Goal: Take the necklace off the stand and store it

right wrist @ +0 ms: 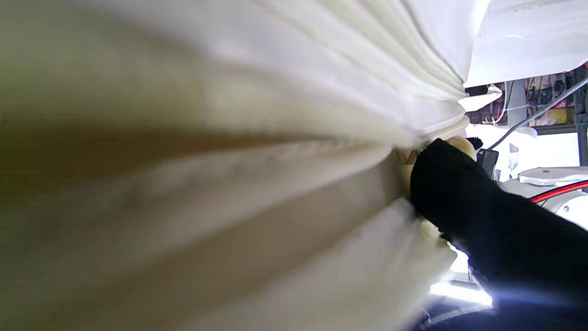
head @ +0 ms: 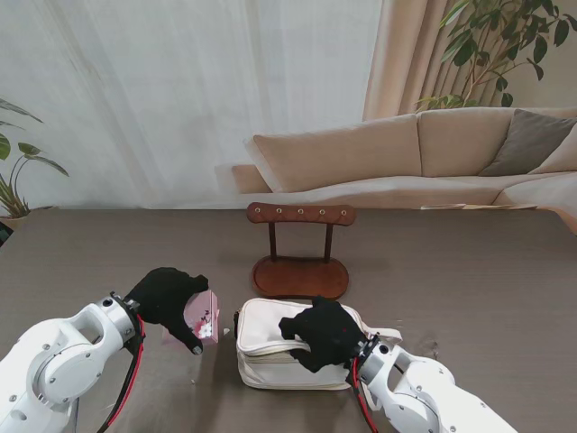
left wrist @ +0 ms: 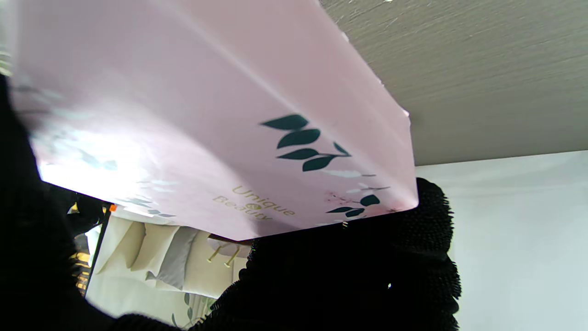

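Note:
The brown wooden stand (head: 300, 251) rises at mid table with nothing hanging from its pegged bar; I see no necklace in any view. Nearer to me lies a cream zip pouch (head: 293, 343), and my right hand (head: 325, 335) in its black glove grips it, fingers curled onto the fabric. The right wrist view is filled by the pouch (right wrist: 229, 161) with one black finger (right wrist: 464, 197) against it. To the left, my left hand (head: 169, 302) is shut on a pink card packet (head: 202, 317). That pink packet (left wrist: 220, 128), printed with leaves, fills the left wrist view.
The grey-brown table (head: 469, 271) stretches right and left of the stand. Beyond its far edge are a beige sofa (head: 424, 153), a white curtain and a plant (head: 496, 36). Another plant (head: 13, 180) stands at the far left.

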Robot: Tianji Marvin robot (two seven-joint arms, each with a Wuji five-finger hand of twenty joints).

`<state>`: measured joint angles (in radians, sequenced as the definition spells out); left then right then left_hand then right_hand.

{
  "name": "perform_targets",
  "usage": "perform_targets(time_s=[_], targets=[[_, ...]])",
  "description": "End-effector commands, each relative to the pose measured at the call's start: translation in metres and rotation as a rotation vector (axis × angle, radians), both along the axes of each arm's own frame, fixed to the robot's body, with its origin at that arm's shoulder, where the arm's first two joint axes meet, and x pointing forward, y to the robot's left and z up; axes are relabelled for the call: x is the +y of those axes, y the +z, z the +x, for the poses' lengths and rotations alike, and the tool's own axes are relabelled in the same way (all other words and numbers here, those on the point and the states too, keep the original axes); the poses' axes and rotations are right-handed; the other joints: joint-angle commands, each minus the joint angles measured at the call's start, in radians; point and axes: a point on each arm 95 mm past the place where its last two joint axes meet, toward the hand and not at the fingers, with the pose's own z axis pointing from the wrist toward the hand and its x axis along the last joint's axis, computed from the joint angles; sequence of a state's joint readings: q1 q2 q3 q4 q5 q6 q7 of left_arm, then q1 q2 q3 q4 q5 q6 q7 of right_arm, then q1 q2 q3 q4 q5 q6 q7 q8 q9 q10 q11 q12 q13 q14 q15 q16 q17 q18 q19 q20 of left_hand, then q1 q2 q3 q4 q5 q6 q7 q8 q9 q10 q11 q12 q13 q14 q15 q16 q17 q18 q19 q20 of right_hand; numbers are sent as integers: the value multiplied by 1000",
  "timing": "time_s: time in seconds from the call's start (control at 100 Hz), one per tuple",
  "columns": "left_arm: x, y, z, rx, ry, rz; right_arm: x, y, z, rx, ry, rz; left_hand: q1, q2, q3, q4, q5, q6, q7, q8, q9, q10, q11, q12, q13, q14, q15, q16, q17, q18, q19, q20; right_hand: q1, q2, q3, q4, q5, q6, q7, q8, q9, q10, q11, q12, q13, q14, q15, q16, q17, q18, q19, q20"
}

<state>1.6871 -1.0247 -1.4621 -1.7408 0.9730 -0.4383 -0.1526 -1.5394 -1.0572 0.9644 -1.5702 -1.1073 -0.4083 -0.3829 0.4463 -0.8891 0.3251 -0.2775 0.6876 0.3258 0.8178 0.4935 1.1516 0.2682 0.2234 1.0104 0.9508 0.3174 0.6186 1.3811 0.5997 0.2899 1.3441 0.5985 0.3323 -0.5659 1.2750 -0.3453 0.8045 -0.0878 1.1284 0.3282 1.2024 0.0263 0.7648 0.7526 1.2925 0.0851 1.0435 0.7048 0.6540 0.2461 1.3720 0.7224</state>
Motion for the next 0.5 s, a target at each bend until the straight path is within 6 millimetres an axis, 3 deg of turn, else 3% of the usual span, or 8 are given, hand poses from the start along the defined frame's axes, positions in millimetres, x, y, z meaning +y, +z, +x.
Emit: perform_targets(time_s=[0.0,0.26,0.49], targets=[[-2,-2,-2,14,-4,7,4,7,2,-4,10,-2,490,169,550,82,98,-185,452,64,68,-88,76,40,49,-4,84,28,2,-68,23,15,-9,75,-35,31,22,-1,7,3,2,14,17,-20,18,8,10,4,119,36,-8,-19],[-5,-1,-4,9,-19,8,6,30,21,-3,-27,4,489,169,550,83,98,-184,453,65,68,-88,76,40,48,-4,84,28,2,-68,23,15,31,16,3,-1,85,39,69,46,95,12,84,5,23,-45,189,66,224,9,23,-41],[-9,2,-6,1,-33,5,10,55,44,-43,-65,-38,489,168,551,83,99,-184,452,65,69,-87,76,40,49,-3,84,28,2,-66,24,15,24,-84,69,-23,100,-11,102,92,135,-17,118,51,25,-108,288,98,291,-46,39,-49]])
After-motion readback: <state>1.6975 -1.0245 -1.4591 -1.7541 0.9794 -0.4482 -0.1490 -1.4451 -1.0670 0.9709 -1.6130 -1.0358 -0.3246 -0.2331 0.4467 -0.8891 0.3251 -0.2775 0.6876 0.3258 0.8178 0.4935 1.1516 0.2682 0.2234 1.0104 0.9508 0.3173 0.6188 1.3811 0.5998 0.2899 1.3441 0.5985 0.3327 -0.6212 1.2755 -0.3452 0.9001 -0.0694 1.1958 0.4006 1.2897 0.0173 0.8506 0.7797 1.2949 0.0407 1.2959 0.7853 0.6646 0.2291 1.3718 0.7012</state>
